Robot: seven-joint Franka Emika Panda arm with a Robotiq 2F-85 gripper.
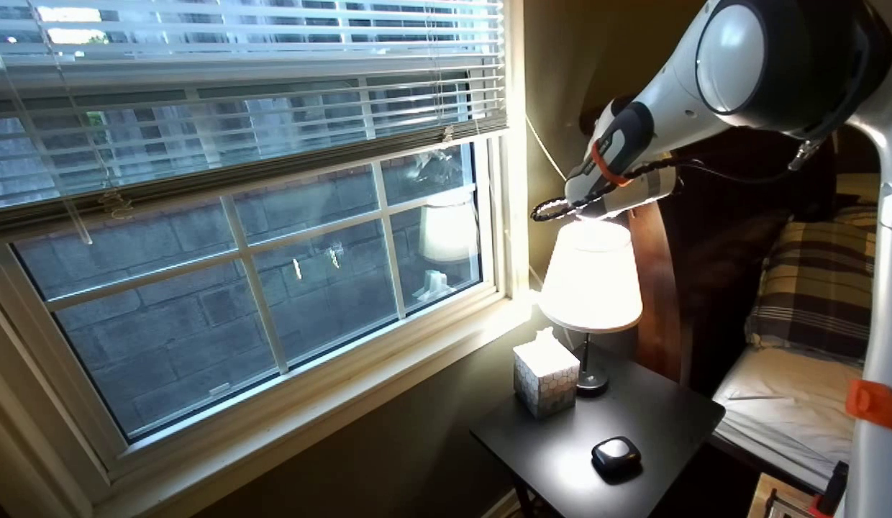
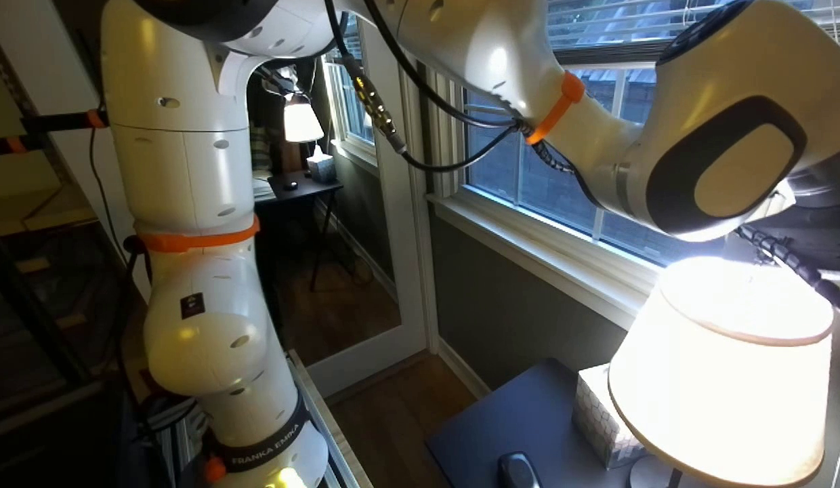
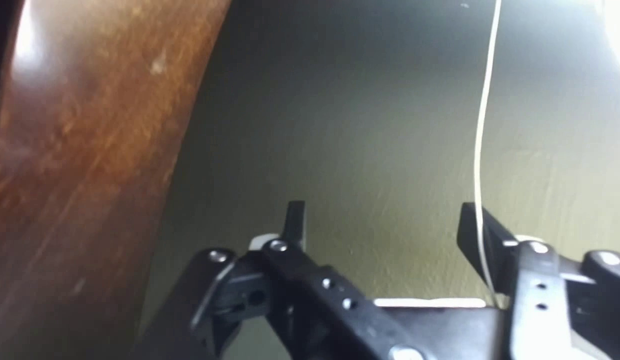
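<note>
Gripper (image 3: 382, 217): comes in from the bottom of the wrist view, its fingers (image 3: 294, 222) spread wide apart, with no hold on anything that shows
White cord (image 3: 480, 140): drops from the top of the wrist view, right of centre, and passes in front of the finger at lower right; whether the two touch I cannot tell
Wooden panel (image 3: 95, 125): reddish brown and glossy, along the left side of the wrist view, apart from the fingertips
Wall (image 3: 350, 125): dark and greenish, behind the cord and fingers
Table (image 1: 554, 464): black, at lower right of the frame in an exterior view
Lamp (image 1: 592, 277): lit and upright on the table
Tissue box (image 1: 543, 381): just left of the lamp's base, hexagon-patterned, a tissue (image 1: 545, 335) poking out of the top
Black object (image 1: 616, 455): small and rounded, on the table, below lamp and box in the frame
Arm (image 1: 680, 93): enters that frame from the upper right, ending just above the lamp in the picture
Window (image 1: 316, 273): left and centre of that frame, blinds (image 1: 309, 161) partway down
Bed (image 1: 791, 396): right side there, a striped pillow (image 1: 813, 288) on it
</note>
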